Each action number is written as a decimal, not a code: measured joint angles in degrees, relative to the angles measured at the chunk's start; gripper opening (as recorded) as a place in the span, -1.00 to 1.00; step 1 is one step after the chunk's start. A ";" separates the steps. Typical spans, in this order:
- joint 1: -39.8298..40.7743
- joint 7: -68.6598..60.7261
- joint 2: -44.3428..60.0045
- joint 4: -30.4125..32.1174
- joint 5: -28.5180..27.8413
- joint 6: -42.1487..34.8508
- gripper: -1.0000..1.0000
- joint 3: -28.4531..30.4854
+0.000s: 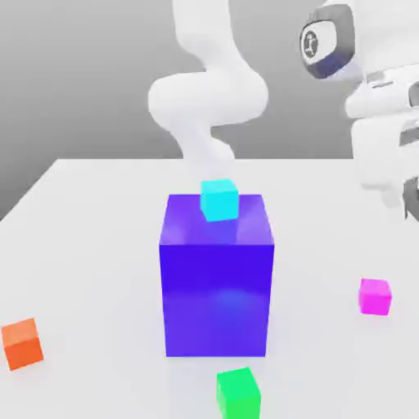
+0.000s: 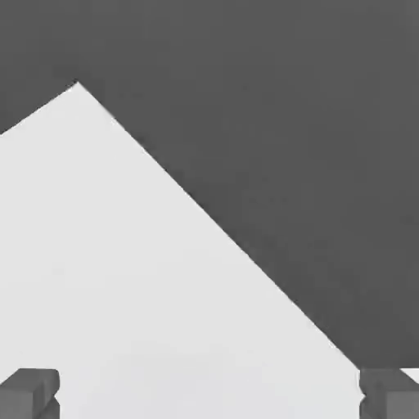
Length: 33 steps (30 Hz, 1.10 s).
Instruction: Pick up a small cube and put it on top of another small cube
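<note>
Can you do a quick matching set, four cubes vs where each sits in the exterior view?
Things:
1. magenta cube
2. cyan cube
3. orange cube
4. green cube

Places:
A. on the table, at the view's left edge
B. on top of the big blue block
C. on the table, in front of the big block
D. on the table, to the view's right of the big block

Pairs: 1-D, 2-B, 3-A, 4-C
</note>
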<state>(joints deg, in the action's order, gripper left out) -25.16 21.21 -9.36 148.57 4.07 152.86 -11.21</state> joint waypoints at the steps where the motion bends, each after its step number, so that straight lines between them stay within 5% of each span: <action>1: -0.97 -0.89 2.08 0.96 -0.47 1.21 0.00 -1.03; 7: -8.61 -1.93 14.87 6.24 -8.79 8.49 0.00 -4.16; 13: -15.90 3.60 27.35 4.55 -17.28 17.91 0.00 4.23; 14: -16.81 3.80 28.59 4.31 -17.55 18.95 -1.00 5.20; 21: -16.79 3.98 28.50 4.32 -17.77 18.80 -1.00 5.20; 27: -13.06 -2.08 17.45 6.64 -9.73 10.16 -1.00 -0.21; 33: -4.29 -3.92 15.81 2.18 -5.67 4.18 -1.00 6.89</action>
<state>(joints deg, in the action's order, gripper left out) -29.45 17.29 6.45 150.74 -1.60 157.04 -4.32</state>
